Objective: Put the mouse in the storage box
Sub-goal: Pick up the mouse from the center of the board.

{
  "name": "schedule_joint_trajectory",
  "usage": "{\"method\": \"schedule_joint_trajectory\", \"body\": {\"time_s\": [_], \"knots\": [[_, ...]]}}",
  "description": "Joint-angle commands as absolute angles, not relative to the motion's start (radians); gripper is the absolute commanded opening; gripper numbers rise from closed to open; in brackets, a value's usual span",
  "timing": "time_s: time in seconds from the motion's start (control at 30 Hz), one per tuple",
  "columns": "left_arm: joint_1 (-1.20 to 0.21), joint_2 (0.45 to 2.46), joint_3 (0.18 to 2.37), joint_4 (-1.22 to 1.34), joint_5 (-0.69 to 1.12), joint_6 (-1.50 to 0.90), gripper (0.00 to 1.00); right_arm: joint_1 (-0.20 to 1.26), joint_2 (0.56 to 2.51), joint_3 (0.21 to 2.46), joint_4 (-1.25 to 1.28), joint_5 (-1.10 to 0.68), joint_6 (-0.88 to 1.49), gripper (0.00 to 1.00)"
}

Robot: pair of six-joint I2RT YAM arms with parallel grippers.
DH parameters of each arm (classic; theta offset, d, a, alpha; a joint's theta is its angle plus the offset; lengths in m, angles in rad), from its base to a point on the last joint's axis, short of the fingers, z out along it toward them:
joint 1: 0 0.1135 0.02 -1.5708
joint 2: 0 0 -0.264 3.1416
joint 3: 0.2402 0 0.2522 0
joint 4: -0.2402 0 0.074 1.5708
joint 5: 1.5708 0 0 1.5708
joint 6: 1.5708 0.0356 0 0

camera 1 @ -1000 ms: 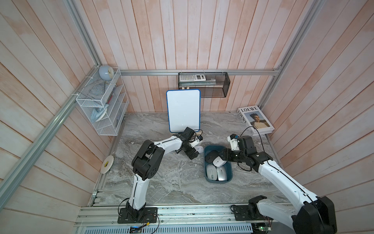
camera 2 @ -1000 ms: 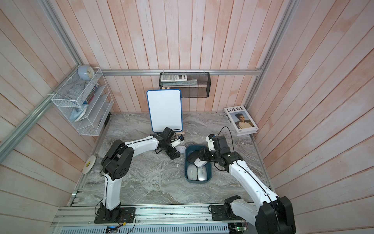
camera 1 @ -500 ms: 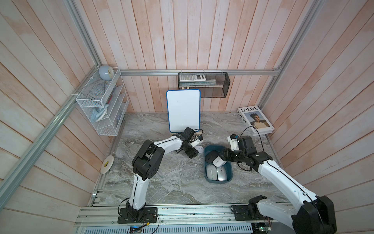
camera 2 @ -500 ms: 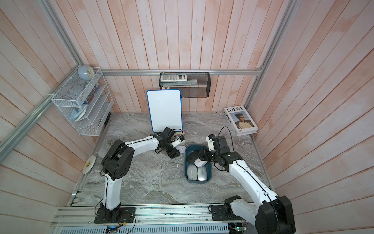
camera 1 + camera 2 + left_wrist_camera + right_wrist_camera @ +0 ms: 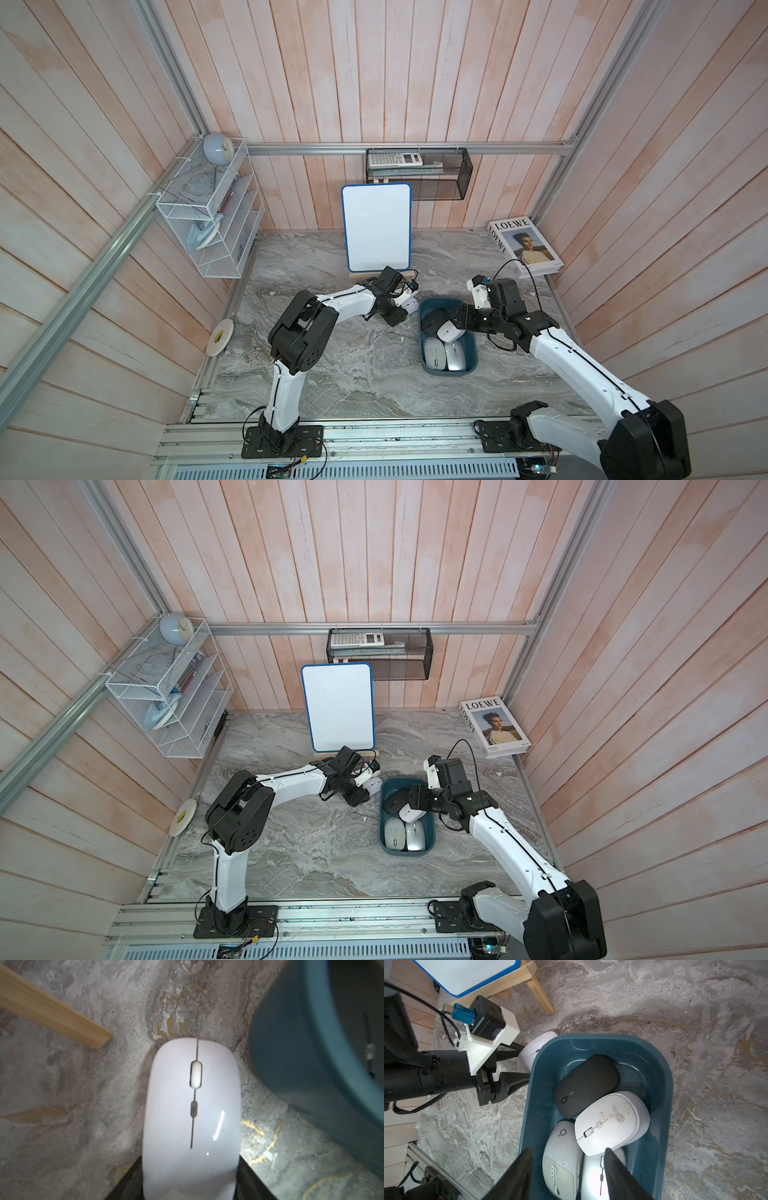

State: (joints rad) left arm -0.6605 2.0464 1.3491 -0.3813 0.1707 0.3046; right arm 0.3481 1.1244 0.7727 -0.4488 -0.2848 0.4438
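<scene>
- Progress: four mice already lie in the storage box (image 5: 446, 372), and one white mouse (image 5: 192, 1118) is left outside it.
- That mouse sits on the worktop (image 5: 353, 374), just beside the box's far corner, and does not look lifted.
- Left hand (image 5: 406, 308): closed on the white mouse, with a dark finger on each side of its rear end in the left wrist view.
- Right hand (image 5: 568, 1150): jaws apart, holding nothing, hovering low over the mice at the far end of the box.
- Remaining, as I judge it: raise the mouse over the box wall, carry it inward and let go.
- Contents: a black mouse (image 5: 586, 1086) lies at the far end and a white mouse (image 5: 612, 1122) leans across two pale ones (image 5: 562, 1159), so free floor is scarce.
- Obstacles: the box wall stands between mouse and interior, and the right hand occupies the space above the box.
- Surroundings: the wooden foot (image 5: 52, 1012) of the whiteboard (image 5: 377, 226) is near the mouse, while the book (image 5: 525, 251), mesh basket (image 5: 419, 174) and wire rack (image 5: 212, 216) are well apart.
</scene>
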Motion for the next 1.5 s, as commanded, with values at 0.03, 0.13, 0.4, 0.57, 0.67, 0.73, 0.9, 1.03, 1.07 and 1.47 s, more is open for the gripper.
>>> {"method": "schedule_joint_trajectory", "body": {"time_s": [0.03,0.13,0.4,0.57,0.67,0.73,0.9,1.03,1.07,1.47], "knots": [[-0.678,2.035,1.295,-0.411,0.158,0.237,0.45,0.349,1.134,0.762,-0.453,-0.274,0.443,0.58],[-0.677,2.014,1.282,-0.395,0.134,0.199,0.45,0.347,1.133,0.759,-0.453,-0.275,0.443,0.58],[-0.679,1.845,1.154,-0.291,0.099,0.092,0.41,0.348,1.136,0.766,-0.456,-0.282,0.452,0.58],[-0.689,1.689,0.994,-0.189,0.115,0.001,0.41,0.348,1.134,0.771,-0.464,-0.294,0.469,0.58],[-0.695,1.593,0.919,-0.164,0.111,-0.034,0.41,0.348,1.128,0.778,-0.465,-0.320,0.500,0.58],[-0.704,1.530,0.879,-0.169,0.104,-0.045,0.41,0.349,1.116,0.783,-0.453,-0.358,0.528,0.58],[-0.720,1.348,0.809,-0.159,0.161,-0.103,0.41,0.358,1.093,0.780,-0.349,-0.487,0.665,0.62],[-0.733,1.201,0.751,-0.125,0.202,-0.142,0.41,0.441,1.097,0.800,-0.238,-0.532,0.766,0.66],[-0.732,1.171,0.738,-0.122,0.208,-0.141,0.42,0.472,1.102,0.815,-0.229,-0.531,0.781,0.66],[-0.738,1.054,0.690,-0.136,0.226,-0.193,0.42,0.650,1.234,0.911,-0.041,-0.555,0.926,0.63]]}}
